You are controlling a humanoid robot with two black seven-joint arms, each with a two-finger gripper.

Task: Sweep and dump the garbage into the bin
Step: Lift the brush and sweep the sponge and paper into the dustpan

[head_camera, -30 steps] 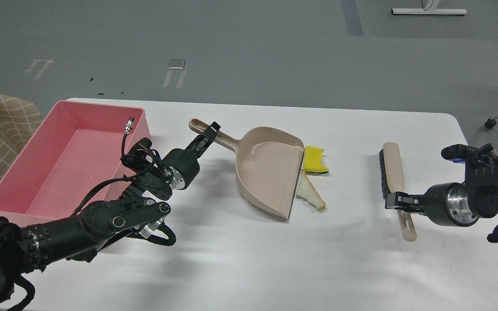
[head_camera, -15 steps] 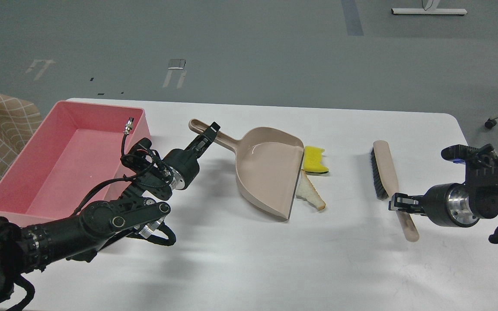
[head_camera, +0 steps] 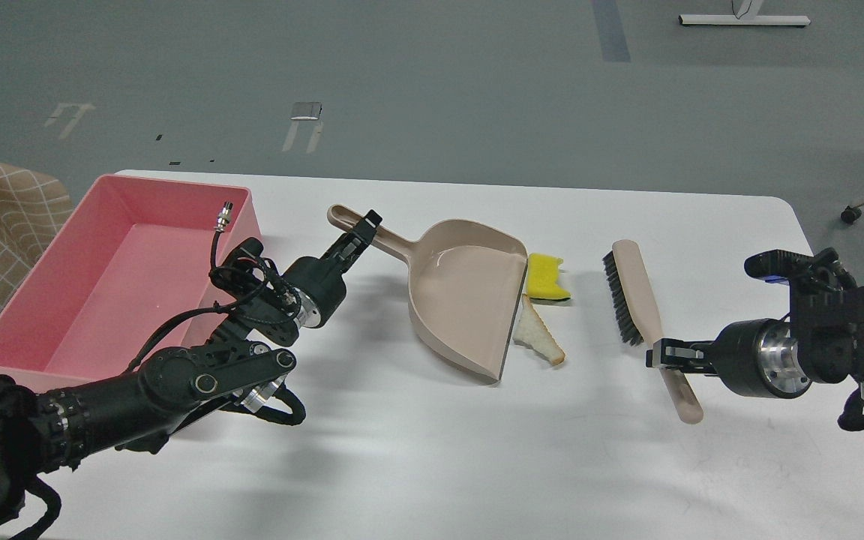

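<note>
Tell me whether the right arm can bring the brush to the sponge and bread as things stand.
Probably yes. The right gripper holds the brush by its handle, bristles facing the yellow sponge and bread slice. Only bare table lies between, and the dustpan mouth waits behind them.

A white desk (head_camera: 432, 450) carries a pink bin (head_camera: 34, 341) at its left edge and a beige dustpan (head_camera: 458, 289) at centre. A yellow sponge (head_camera: 546, 276) and a bread slice (head_camera: 539, 339) lie just beside the dustpan's mouth.

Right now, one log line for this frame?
left end effector: holds dustpan handle | right end effector: holds brush | sponge, bread: unswept | bin: empty
</note>
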